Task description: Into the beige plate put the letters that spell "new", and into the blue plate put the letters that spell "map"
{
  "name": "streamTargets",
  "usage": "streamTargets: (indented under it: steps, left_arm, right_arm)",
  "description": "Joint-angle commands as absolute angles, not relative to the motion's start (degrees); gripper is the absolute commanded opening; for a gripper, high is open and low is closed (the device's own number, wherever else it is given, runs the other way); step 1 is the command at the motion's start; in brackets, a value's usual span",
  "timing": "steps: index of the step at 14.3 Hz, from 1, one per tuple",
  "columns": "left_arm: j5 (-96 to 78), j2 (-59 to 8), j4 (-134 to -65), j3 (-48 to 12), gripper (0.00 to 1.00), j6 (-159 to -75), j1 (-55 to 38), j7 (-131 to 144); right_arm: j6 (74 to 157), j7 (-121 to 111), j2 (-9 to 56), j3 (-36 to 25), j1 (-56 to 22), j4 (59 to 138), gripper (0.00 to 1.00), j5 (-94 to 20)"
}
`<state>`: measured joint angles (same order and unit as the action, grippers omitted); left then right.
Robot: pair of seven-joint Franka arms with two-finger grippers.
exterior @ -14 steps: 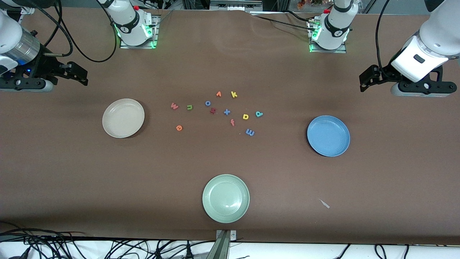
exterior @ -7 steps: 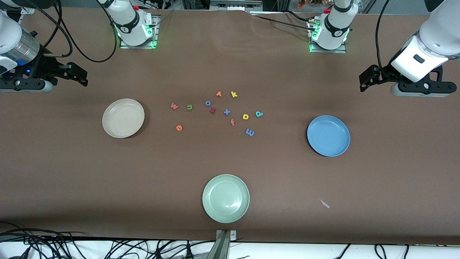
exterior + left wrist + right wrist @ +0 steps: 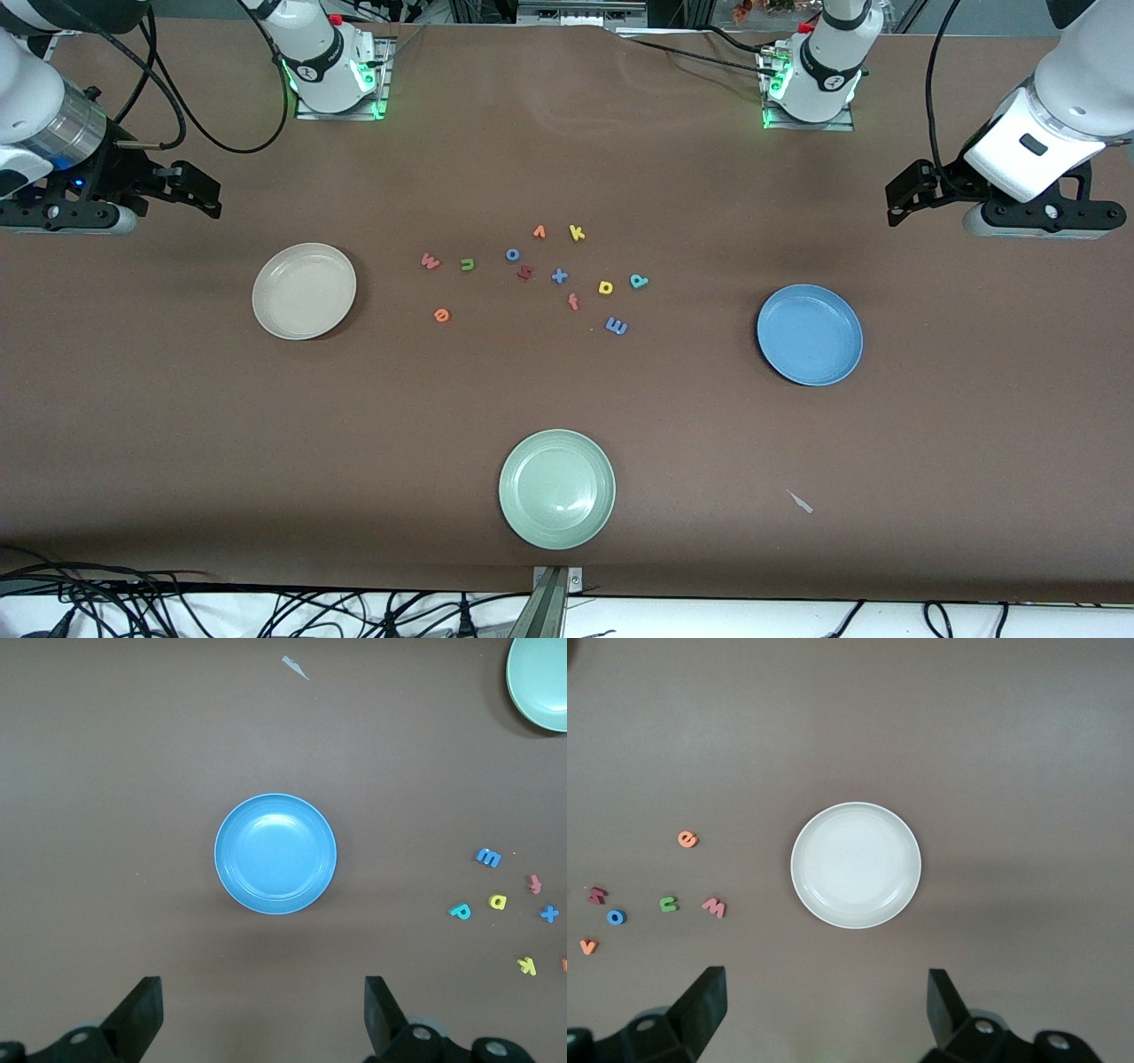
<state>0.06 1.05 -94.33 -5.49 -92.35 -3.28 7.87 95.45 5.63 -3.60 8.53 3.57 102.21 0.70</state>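
Brown worktop (image 3: 567,399) carried all letters, both plates bare | you had both pincers spread, empty, high at the worktop's ends | right pincer (image 3: 199,188) sat nearer the w (image 3: 430,261), beside the beige plate (image 3: 304,291) | left pincer (image 3: 904,197) nearer the p (image 3: 639,281), toward the blue plate (image 3: 810,334)

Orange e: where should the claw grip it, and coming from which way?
The orange e lies flat on the table, apart from the other letters. Come straight down with the open right claw and pinch its outer edges; nothing crowds it, and the beige plate is close.
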Motion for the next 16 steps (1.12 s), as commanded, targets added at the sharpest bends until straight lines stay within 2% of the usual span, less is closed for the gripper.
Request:
streamTargets:
  steps: [1,16]
  left_arm:
    - [0.35,0.26,-92.37,-5.71,1.0,-91.23,-3.43,8.0]
    - [0.35,-0.44,-91.85,-5.71,1.0,-91.23,-3.34,8.0]
  right_arm:
    - [96.24,6.24,-4.39,9.05,3.96,103.1,1.0,1.05]
    - [95.71,6.24,-4.04,8.79,3.87,102.74,1.0,0.97]
